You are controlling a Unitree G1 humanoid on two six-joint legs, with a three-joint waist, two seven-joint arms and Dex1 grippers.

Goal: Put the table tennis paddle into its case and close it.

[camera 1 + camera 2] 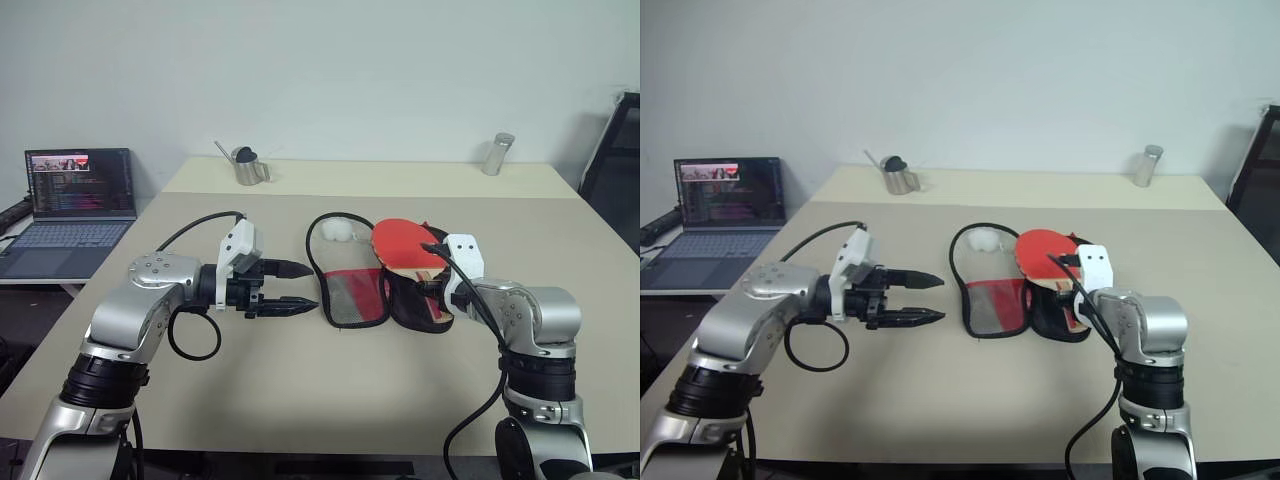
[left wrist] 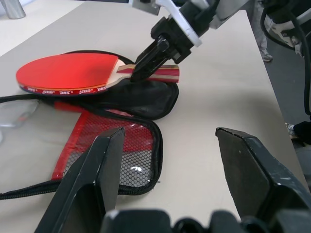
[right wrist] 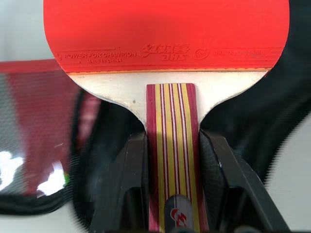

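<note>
While the right gripper (image 3: 172, 189) clamps its two black fingers (image 3: 129, 184) on either side of the striped wooden handle, the table tennis paddle (image 1: 405, 243) is held with its red rubber face up, just above the open case (image 1: 385, 290). That case lies unzipped and spread flat near the middle of the beige table (image 1: 300, 400): one half shows red fabric and black mesh (image 2: 116, 155) and sits toward the robot's left, the other half shows its black lining (image 2: 141, 94) directly under the paddle. Whether the paddle's blade touches the lining cannot be told. To the left of the case, the left gripper (image 1: 285, 288) hovers over the table with its fingers spread apart and holding nothing, pointing toward the mesh half. A white crumpled object (image 1: 337, 230) lies inside the loop of the case's far edge. Farther back stand a small metal pitcher (image 1: 247, 166) and a metal cylinder (image 1: 497, 154). An open laptop (image 1: 75, 205) sits on a separate surface to the left.
</note>
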